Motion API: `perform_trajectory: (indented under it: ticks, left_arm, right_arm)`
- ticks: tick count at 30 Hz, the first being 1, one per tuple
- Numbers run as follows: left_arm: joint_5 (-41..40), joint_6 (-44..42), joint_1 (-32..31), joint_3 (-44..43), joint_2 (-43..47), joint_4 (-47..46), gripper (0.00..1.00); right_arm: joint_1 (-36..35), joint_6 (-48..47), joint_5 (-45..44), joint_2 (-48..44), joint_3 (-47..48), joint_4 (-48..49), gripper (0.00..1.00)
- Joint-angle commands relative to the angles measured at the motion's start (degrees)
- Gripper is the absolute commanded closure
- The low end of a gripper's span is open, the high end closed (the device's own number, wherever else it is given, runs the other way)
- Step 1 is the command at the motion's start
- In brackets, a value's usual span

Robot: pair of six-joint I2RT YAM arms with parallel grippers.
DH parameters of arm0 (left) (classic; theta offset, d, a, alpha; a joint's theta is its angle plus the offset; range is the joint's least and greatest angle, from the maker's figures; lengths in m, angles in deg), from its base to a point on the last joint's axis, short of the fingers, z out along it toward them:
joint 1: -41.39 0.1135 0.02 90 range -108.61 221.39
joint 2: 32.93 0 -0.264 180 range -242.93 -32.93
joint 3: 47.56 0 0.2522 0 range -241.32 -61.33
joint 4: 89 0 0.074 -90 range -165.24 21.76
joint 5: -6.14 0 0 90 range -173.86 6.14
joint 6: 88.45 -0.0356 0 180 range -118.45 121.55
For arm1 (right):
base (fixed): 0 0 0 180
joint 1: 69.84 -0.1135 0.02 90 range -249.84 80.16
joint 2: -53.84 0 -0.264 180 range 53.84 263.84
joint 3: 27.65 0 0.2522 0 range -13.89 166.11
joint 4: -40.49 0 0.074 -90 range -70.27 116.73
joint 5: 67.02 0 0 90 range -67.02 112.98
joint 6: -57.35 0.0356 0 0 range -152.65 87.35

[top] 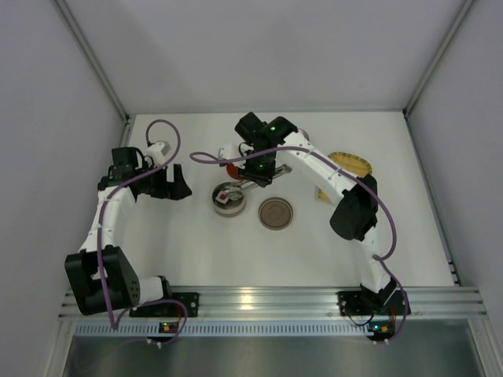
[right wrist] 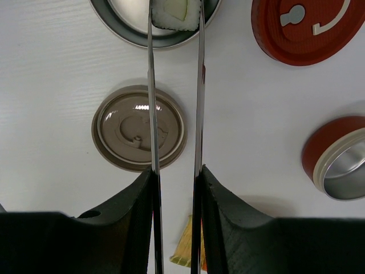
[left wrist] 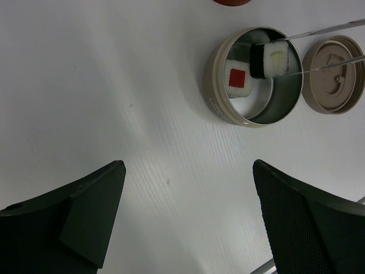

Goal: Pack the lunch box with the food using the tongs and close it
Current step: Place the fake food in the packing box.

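The lunch box [left wrist: 214,97] is a round beige tin with a steel inside, standing open in the middle of the table [top: 228,206]. In it lies a white food piece with a red centre [left wrist: 238,79]. My right gripper [right wrist: 175,177] is shut on the tongs [right wrist: 151,85], whose tips pinch a white-and-black food piece [left wrist: 274,60] over the tin's opening. In the top view the right gripper [top: 255,179] hangs just behind the tin. My left gripper [left wrist: 187,165] stands open and holds nothing, to the left of the tin [top: 173,188].
The tin's brown lid [right wrist: 120,131] lies flat to its right [top: 276,213]. A red lid [right wrist: 305,28] and an open red tin [right wrist: 339,165] sit behind. A yellow woven mat [top: 350,165] lies at the back right. White walls enclose the table.
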Motion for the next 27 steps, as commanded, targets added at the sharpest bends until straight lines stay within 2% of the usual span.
perform_trajectory:
  ticks: [1,22,27]
  left_arm:
    - [1.5,-0.1,0.4,0.4,1.2,-2.8,0.02]
    - [1.9,0.3,0.4,0.8,1.8,-2.7,0.02]
    - [1.8,0.3,0.4,0.9,1.9,-2.7,0.02]
  right_arm:
    - [-1.7,-1.5,-1.1,-1.6,0.8,-10.4,0.88]
    - [-2.1,-1.8,0.7,-5.5,-3.1,-10.5,0.85]
    - [-2.1,-1.5,0.7,-5.9,-1.3,-10.3,0.86]
